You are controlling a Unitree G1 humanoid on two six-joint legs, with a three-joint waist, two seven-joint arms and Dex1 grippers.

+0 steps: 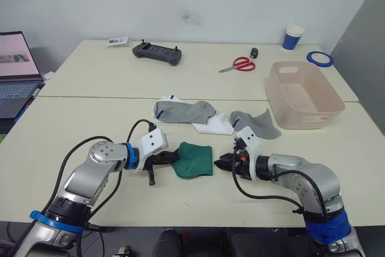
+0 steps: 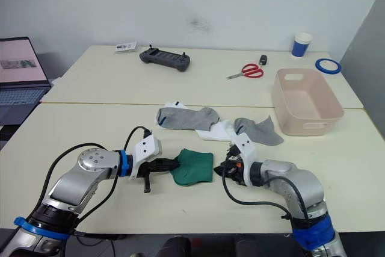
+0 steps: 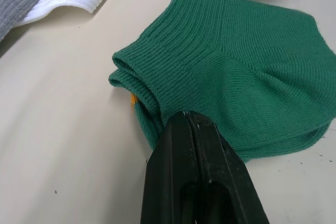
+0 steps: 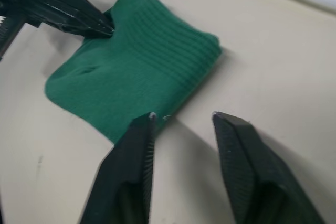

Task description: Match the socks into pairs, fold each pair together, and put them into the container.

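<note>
Holding now: we pinch the folded green pair by its left edge with our left gripper, fingers clamped together on the cloth, likely to keep the bundle from falling open.
Right gripper: it sits just beside the pair's right edge with fingers apart and nothing between them, so we judge it is either about to take hold or has no grip at present.
Green count: we see one folded green bundle; the doubled edge in the left wrist view suggests two socks, though we cannot separate them for certain.
Grey socks: two, one grey sock behind the green pair and another grey sock further right.
White sock: one visible piece, partly under the grey ones; a second white sock we cannot make out.
Container: one pale pink tub, right of the socks, nothing in it.
Table: a pale tabletop carrying everything.
Progress: we judge the first pair folded, not yet placed.
</note>
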